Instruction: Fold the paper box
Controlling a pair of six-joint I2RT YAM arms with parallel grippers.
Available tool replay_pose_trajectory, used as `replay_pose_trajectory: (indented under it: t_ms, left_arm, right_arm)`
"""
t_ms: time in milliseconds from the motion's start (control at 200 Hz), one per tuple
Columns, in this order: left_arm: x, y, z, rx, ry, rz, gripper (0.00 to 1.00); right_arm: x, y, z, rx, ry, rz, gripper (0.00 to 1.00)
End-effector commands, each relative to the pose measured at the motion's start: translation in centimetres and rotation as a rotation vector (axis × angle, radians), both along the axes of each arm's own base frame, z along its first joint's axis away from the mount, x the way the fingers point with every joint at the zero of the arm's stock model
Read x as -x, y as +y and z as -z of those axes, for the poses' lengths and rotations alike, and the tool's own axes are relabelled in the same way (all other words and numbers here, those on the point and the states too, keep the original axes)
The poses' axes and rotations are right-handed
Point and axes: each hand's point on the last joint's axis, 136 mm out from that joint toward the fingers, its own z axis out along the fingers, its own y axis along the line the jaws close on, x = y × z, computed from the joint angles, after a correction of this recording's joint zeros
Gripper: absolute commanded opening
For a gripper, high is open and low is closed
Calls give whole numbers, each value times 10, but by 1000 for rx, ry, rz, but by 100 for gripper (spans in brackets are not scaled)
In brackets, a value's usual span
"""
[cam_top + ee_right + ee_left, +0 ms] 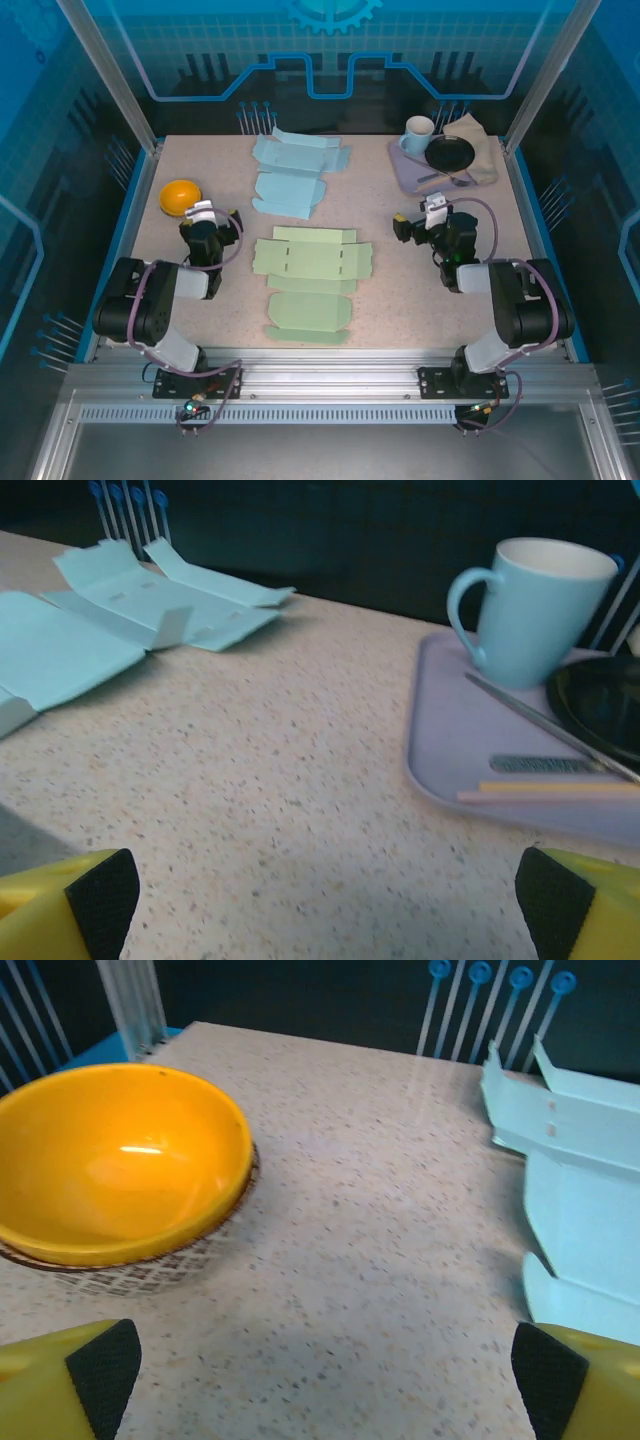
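left gripper (203, 213) and right gripper (432, 209) both released, jaws wide, holding nothing; flat green paper box (310, 262) lies between them, toward the table's (400, 295) near edge.

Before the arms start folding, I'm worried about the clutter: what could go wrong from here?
1. The open left gripper sits close to the orange bowl; a stray forward move could knock it.
2. The open right gripper faces the tray and mug; reaching forward might tip the mug.
3. The flat green box lies loose and may slide instead of folding.
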Motion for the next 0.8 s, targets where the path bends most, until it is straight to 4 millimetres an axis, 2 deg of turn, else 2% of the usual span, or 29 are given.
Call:
replay_pose_trajectory:
  t_ms: [0,795]
  left_arm:
    - [6,-27,10,20,86,206,99]
    - [5,-31,10,29,91,238,99]
  right_arm:
    - [13,-36,27,32,139,190,100]
    - [13,-36,28,31,140,190,100]
